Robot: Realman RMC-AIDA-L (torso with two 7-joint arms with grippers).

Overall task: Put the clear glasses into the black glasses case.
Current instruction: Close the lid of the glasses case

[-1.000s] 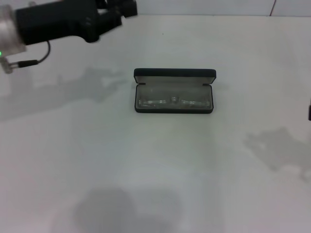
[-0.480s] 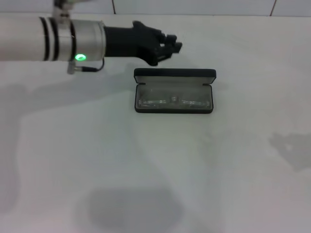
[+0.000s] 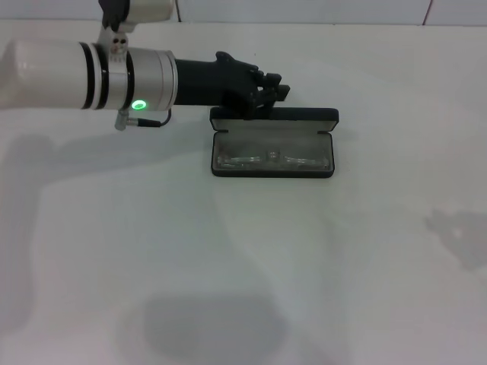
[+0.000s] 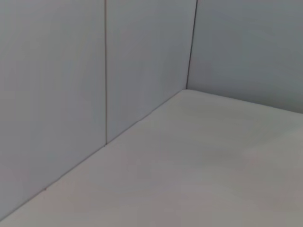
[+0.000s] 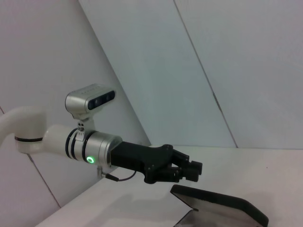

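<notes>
The black glasses case (image 3: 272, 173) lies open at the table's middle, its lid (image 3: 274, 116) standing up at the far side. The clear glasses (image 3: 272, 158) lie inside on the grey lining. My left gripper (image 3: 276, 85) reaches in from the left, just behind and above the left half of the lid, with its fingers together and nothing held. The right wrist view shows the same left gripper (image 5: 193, 170) hovering close over the back of the case lid (image 5: 222, 205). My right gripper is out of view.
The white table (image 3: 243, 266) spreads wide around the case. A tiled wall (image 4: 142, 61) bounds its far side and meets the table at a corner. The left arm's silver forearm (image 3: 84, 65) crosses the far left of the table.
The left arm swung in from the far left corner and came down behind the case lid. The case and the glasses stayed put.
</notes>
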